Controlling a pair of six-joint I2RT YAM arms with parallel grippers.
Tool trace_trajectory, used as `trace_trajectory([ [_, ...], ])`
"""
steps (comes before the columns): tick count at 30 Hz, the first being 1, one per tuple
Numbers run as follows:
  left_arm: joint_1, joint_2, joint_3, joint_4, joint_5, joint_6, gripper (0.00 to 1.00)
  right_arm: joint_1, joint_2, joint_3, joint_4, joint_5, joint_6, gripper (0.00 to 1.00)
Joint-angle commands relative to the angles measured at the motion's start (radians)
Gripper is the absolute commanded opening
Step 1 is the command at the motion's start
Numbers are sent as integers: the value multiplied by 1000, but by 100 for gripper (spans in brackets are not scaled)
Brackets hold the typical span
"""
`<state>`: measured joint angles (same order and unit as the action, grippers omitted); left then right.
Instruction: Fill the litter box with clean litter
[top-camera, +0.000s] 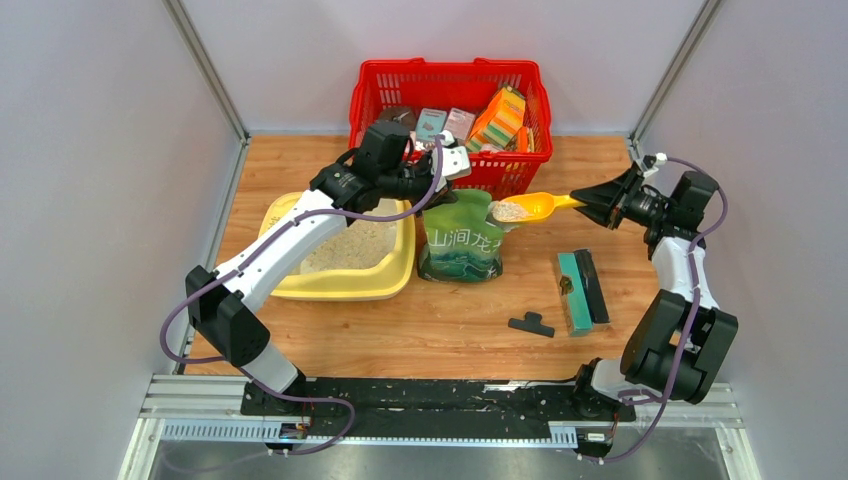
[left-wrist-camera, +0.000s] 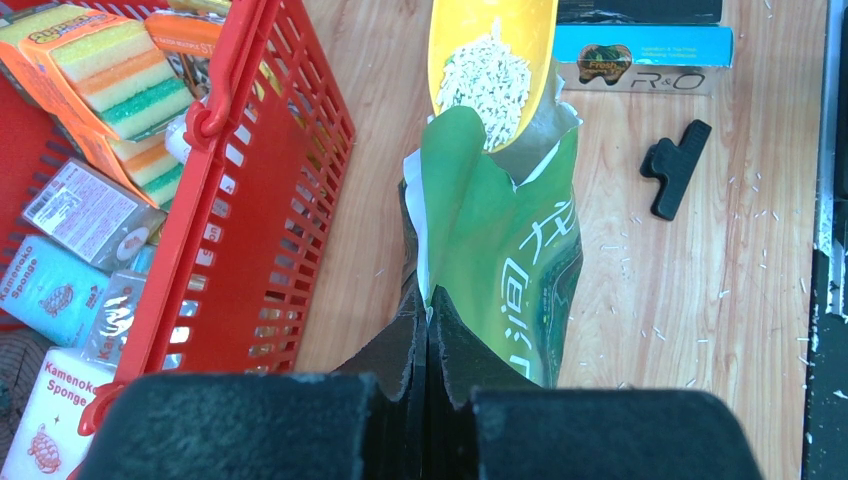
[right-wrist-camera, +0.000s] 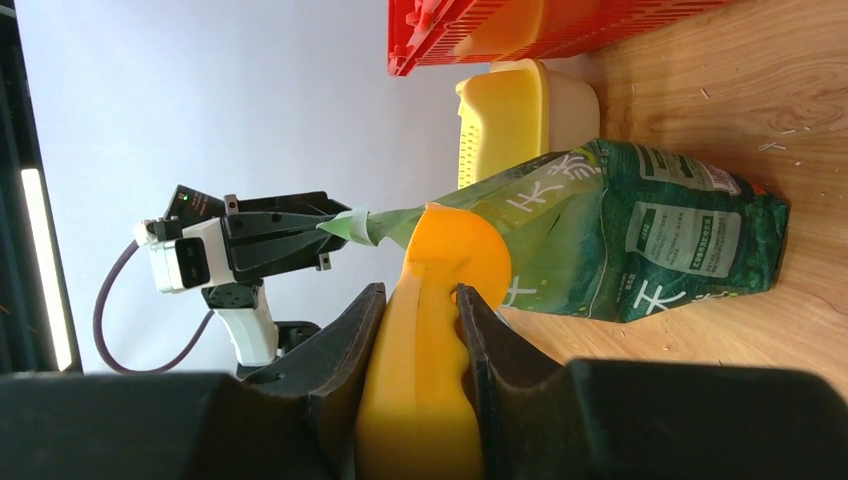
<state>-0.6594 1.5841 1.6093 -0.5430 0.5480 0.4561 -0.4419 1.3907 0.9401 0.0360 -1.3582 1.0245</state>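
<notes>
In the left wrist view I read "Kamenoko Sponge" on a white pack (left-wrist-camera: 55, 420) and a blue pack (left-wrist-camera: 45, 295) at eight o'clock, in the red basket (left-wrist-camera: 250, 200). "R&O" stands on the blue box (left-wrist-camera: 645, 62) at one o'clock. The green bag (left-wrist-camera: 520, 270) bears white Chinese characters.

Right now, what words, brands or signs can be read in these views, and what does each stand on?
"Kamenoko Sponge": white pack in the red basket.
"Kamenoko Sponge": blue pack next to it.
"R&O": side of the blue box on the table; the line above it is too small to read.
"山涧龙": green bag; its fine print is too small to read.
Orange sponge pack: label blurred, unreadable.
</notes>
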Motion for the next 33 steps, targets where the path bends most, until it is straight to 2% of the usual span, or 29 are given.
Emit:
trace_trajectory([
  [1, 15, -65, 72, 55, -13, 27, 1, -8, -28, 29, 71, -1, 51, 0],
  [23, 17, 16, 141, 51, -97, 32, 1, -18, -13, 71, 74, -35, 85, 0],
  [33, 17, 51, 159, 60, -138, 18, 2, -18, -2, 65, 191, -35, 201, 0],
])
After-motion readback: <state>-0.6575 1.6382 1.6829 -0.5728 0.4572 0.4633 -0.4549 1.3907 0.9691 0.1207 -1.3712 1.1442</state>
